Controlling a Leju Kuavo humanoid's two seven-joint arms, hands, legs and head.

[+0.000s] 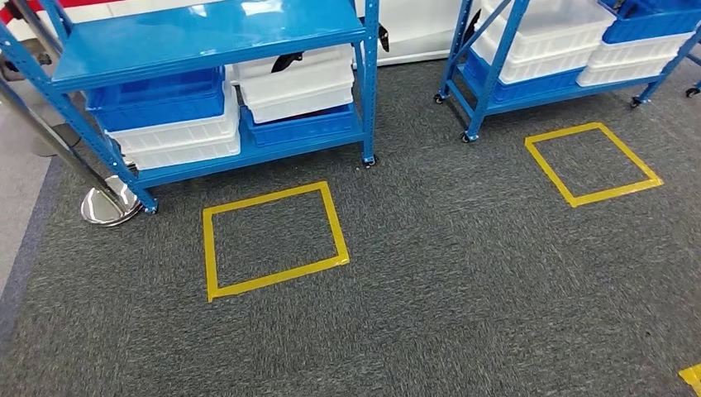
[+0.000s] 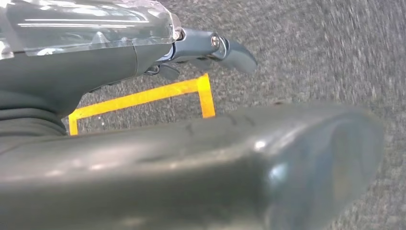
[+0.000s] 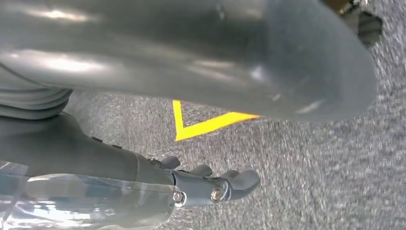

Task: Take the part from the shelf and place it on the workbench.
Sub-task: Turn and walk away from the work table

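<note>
While both hands hang over carpet, left hand and right hand hold nothing, fingers loosely apart. I cannot pick out part; shelf upper left of head frame, ahead of both hands.

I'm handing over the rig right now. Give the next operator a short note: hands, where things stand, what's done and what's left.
Left hand: hangs over the carpet, holds nothing, fingers extended.
Right hand: the same.
Near blue shelf stands ahead on the left, with stacked blue and white bins; no part can be made out.
Yellow floor square lies before it.
Done: nothing picked.
Left: approach the shelf, take the part, carry it to the workbench.
</note>
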